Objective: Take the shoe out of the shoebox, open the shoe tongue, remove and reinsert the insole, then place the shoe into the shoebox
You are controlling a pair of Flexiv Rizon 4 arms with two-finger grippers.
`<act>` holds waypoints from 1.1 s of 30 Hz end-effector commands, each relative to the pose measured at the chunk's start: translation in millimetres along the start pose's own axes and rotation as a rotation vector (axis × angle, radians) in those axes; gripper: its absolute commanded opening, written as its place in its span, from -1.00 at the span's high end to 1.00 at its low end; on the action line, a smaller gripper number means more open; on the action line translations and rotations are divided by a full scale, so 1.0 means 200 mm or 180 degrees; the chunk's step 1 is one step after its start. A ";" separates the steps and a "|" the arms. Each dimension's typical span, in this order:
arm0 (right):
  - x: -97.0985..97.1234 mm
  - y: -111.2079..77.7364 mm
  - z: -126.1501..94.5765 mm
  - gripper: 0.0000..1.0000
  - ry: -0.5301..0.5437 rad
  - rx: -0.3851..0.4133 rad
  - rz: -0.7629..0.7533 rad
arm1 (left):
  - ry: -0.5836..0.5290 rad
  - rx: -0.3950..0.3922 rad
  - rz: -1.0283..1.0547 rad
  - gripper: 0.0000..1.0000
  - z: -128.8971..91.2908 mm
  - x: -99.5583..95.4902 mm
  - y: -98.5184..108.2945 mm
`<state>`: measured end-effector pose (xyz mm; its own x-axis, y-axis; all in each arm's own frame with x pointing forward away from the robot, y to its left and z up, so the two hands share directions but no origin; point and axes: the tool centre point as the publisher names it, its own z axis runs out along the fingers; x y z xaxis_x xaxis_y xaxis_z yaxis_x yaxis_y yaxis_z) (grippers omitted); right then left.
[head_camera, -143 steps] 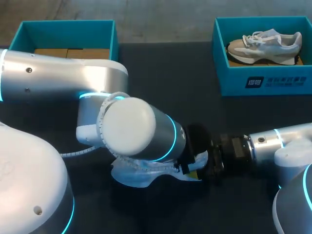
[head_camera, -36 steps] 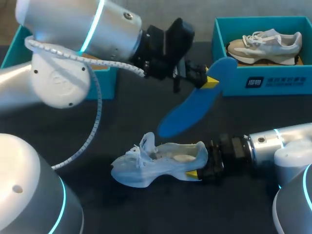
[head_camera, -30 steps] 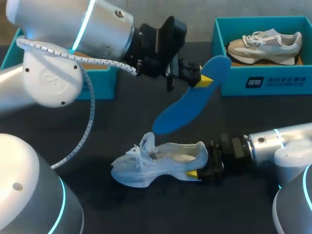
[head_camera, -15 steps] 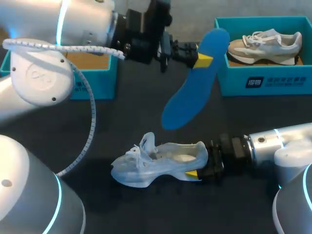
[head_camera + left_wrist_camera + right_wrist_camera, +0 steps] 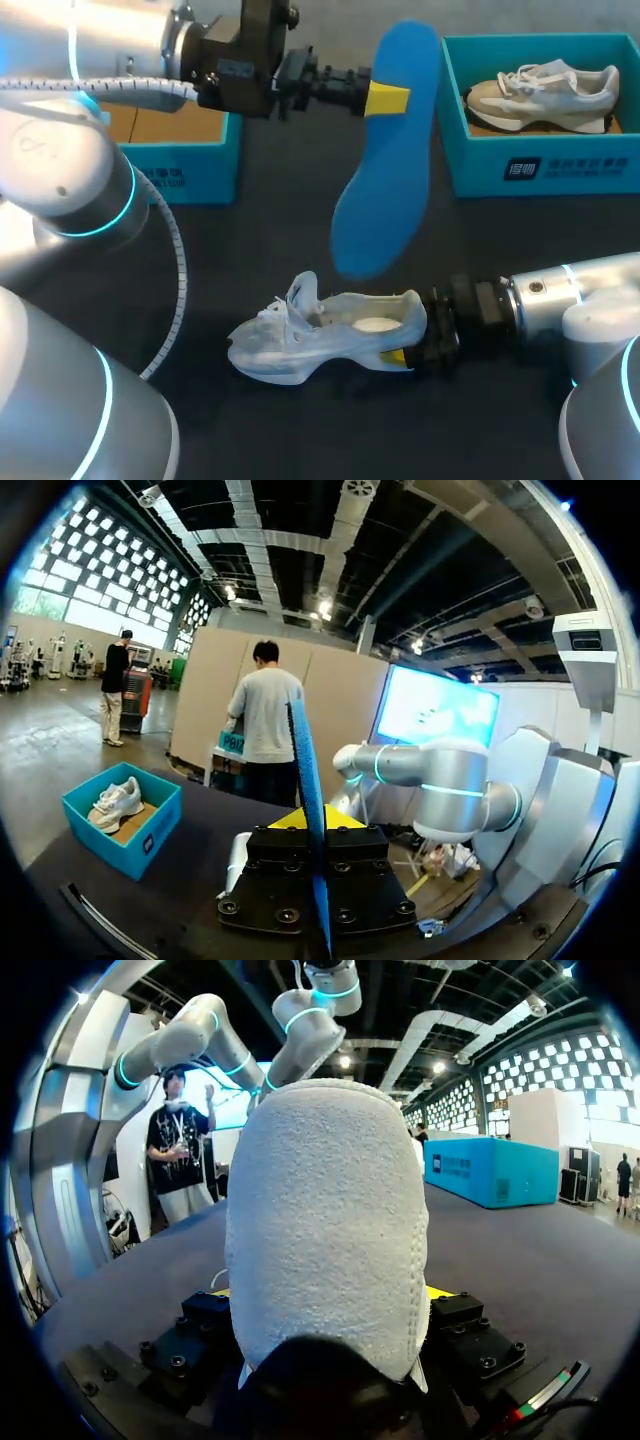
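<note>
The left tool (image 5: 386, 98) is grasping the blue insole (image 5: 383, 190) and holds it in the air above the desk (image 5: 280, 230). The white shoe (image 5: 320, 335) lies on the desk, its heel clenched in the right tool (image 5: 405, 352).

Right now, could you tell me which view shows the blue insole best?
The head view: the blue insole shows its broad flat face, held by the left gripper above the white shoe. The left wrist view shows only its thin edge; the right wrist view, none.
</note>
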<state>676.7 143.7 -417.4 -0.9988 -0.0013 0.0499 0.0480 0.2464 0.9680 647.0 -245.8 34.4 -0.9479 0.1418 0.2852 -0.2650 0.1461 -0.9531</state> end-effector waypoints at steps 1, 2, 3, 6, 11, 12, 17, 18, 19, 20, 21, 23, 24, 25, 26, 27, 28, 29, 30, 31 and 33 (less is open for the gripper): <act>0.00 -0.01 0.01 1.00 -0.0005 0.0009 -0.0001 | 0.0023 -0.0074 -0.0003 1.00 0.00 -0.02 -0.03; 0.00 -0.01 0.01 1.00 -0.0005 0.0009 -0.0001 | 0.0023 -0.0074 -0.0003 1.00 0.00 -0.02 -0.03; 0.00 -0.01 0.01 1.00 -0.0005 0.0009 -0.0001 | 0.0023 -0.0074 -0.0003 1.00 0.00 -0.02 -0.03; 0.00 -0.01 0.01 1.00 -0.0005 0.0009 -0.0001 | 0.0023 -0.0074 -0.0003 1.00 0.00 -0.02 -0.03; 0.00 -0.01 0.01 1.00 -0.0005 0.0009 -0.0001 | 0.0023 -0.0074 -0.0003 1.00 0.00 -0.02 -0.03; 0.00 -0.01 0.01 1.00 -0.0005 0.0009 -0.0001 | 0.0080 -0.0054 -0.0005 1.00 0.00 0.00 -0.04; 0.00 -0.01 0.01 1.00 -0.0005 0.0009 -0.0001 | 0.0225 0.0116 0.0003 1.00 -0.02 0.08 -0.11; 0.00 -0.01 0.01 1.00 -0.0005 0.0009 -0.0001 | 0.0254 0.0152 -0.0014 1.00 -0.02 0.11 -0.11; 0.00 -0.01 0.01 1.00 -0.0005 0.0009 -0.0001 | 0.0245 0.0180 -0.0026 1.00 -0.03 0.12 -0.11; 0.00 -0.01 0.01 1.00 -0.0005 0.0009 -0.0001 | 0.0234 0.0219 -0.0037 1.00 -0.03 0.14 -0.11; 0.00 -0.01 0.01 1.00 -0.0005 0.0009 -0.0001 | 0.0246 0.0275 -0.0080 1.00 -0.03 0.15 -0.10; 0.00 -0.01 0.01 1.00 -0.0005 0.0009 -0.0001 | 0.0253 0.0398 -0.0186 1.00 -0.04 0.18 -0.10; 0.00 -0.01 0.01 1.00 -0.0005 0.0009 -0.0001 | 0.0263 0.0424 -0.0225 1.00 -0.05 0.20 -0.10; 0.00 -0.01 0.01 1.00 -0.0005 0.0009 -0.0001 | 0.0254 0.0457 -0.0255 1.00 -0.05 0.22 -0.10; 0.00 -0.01 0.01 1.00 -0.0005 0.0009 -0.0001 | 0.0253 0.0456 -0.0275 1.00 -0.06 0.24 -0.10; 0.00 -0.01 0.01 1.00 -0.0005 0.0009 -0.0001 | 0.0213 0.0457 -0.0307 1.00 -0.06 0.26 -0.10; 0.00 -0.01 0.01 1.00 -0.0005 0.0009 -0.0001 | 0.0203 0.0441 -0.0332 1.00 -0.06 0.28 -0.10; 0.00 -0.01 0.01 1.00 -0.0005 0.0009 -0.0001 | 0.0159 0.0401 -0.0314 1.00 -0.07 0.30 -0.09; 0.00 -0.01 0.01 1.00 -0.0005 0.0009 -0.0001 | 0.0163 0.0390 -0.0314 1.00 -0.08 0.32 -0.09; 0.00 -0.01 0.01 1.00 -0.0005 0.0009 -0.0001 | 0.0177 0.0373 -0.0331 1.00 -0.09 0.33 -0.09; 0.00 -0.01 0.01 1.00 -0.0005 0.0009 -0.0001 | 0.0212 0.0325 -0.0371 1.00 -0.11 0.33 -0.10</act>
<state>676.7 143.7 -417.4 -0.9988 -0.0012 0.0498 0.0480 0.2465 0.9680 600.8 -234.5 73.8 -0.8974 0.2070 0.3897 -0.3864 0.0581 -0.9205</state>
